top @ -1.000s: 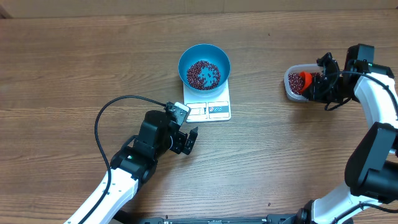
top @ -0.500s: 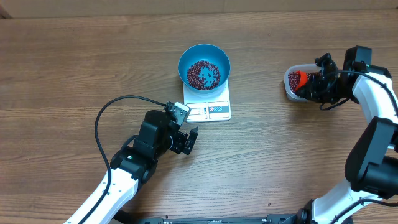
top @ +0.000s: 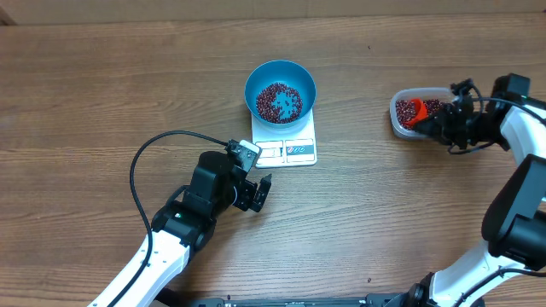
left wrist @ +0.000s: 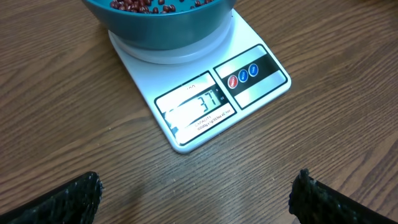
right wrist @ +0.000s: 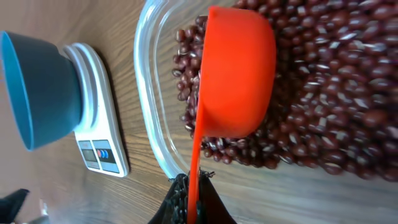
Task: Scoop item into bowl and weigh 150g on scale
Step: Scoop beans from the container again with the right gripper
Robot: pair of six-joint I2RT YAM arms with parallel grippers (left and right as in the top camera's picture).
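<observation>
Starting with the beans (top: 280,101): you have a loose layer of the dark red-brown ones in the bottom of the blue bowl (top: 253,81). The bowl stands on the rear half of the white scale (top: 286,152), so the display and the printed labels along the front edge are uncovered. The display shows two digits (the second is too blurred in the left wrist view to read with certainty).

A far bigger heap of the same beans fills the clear tub (right wrist: 144,106), which sits well apart from the scale on the right arm's side of the wooden table (top: 85,85). The orange scoop (right wrist: 237,74) has its cup over the beans at the end of the tub nearer the scale. You cannot tell from these views how much is in it.

Your right gripper (right wrist: 189,202) is clenched on the scoop's thin handle, which runs between its fingers. Your left gripper (top: 256,194) hovers just in front of the scale's front-left corner, spread wide and grasping nothing, with both fingertips (left wrist: 68,199) clear of the scale. A black cable (top: 132,175) loops over the wood beside the left arm.
</observation>
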